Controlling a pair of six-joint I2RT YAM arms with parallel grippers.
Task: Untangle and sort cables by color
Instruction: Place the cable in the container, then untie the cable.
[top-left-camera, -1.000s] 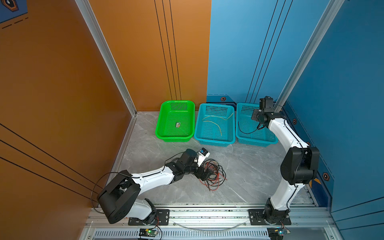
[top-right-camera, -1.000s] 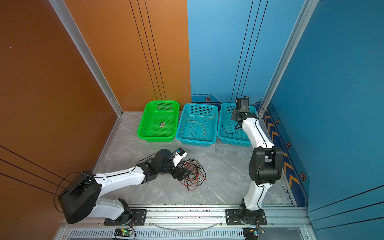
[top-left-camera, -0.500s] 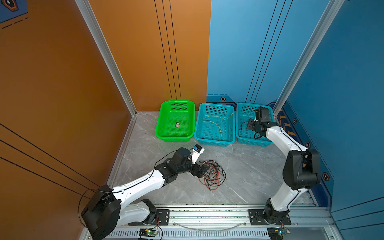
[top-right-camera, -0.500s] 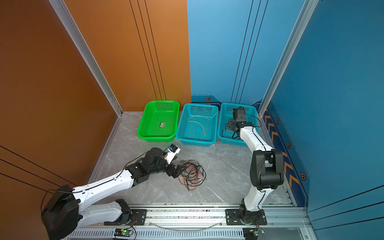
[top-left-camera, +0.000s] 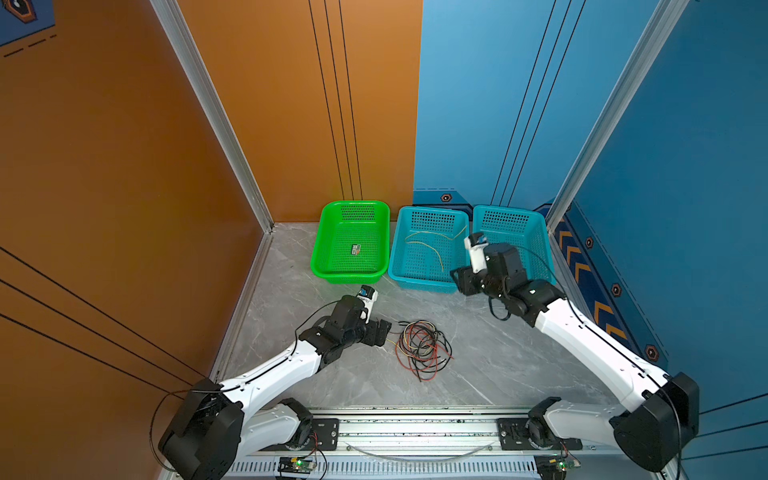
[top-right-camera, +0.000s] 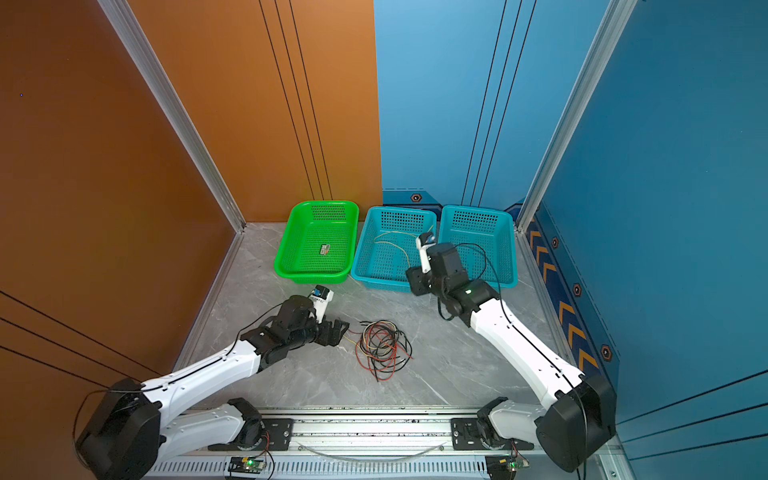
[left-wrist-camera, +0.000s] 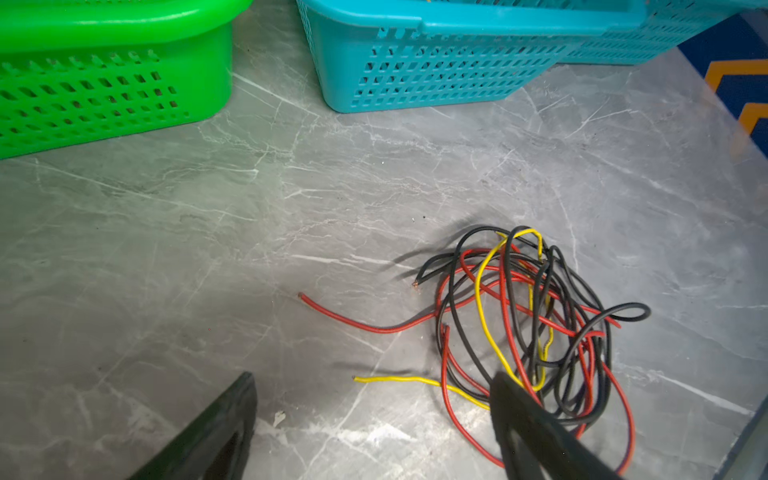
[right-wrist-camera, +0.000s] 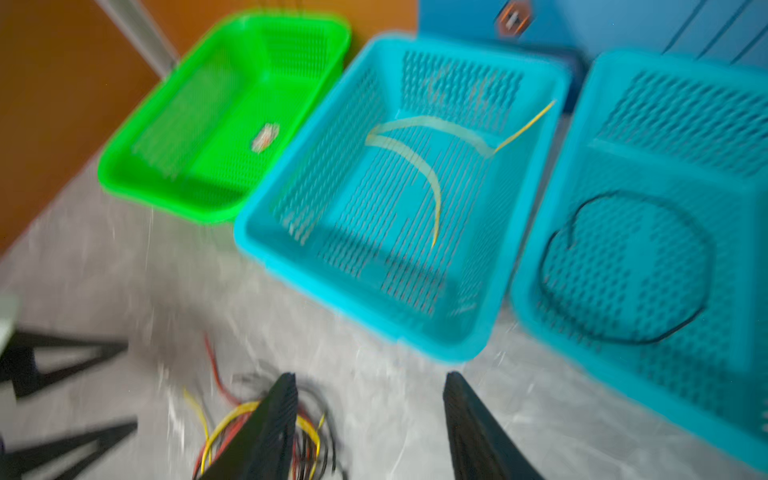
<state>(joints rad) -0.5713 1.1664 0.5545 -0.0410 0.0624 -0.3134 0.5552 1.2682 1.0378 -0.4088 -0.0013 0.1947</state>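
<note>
Here our left gripper hung spread and empty, the tangled cables just ahead of its jaws, so we judged it best to pinch the loose yellow end and draw slowly while our right gripper, likewise spread, pinned the heap.

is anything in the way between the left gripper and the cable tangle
Nothing visible. The left gripper, fingers open, faces the cable tangle across bare marble floor; a loose yellow cable end trails out toward it.
</note>
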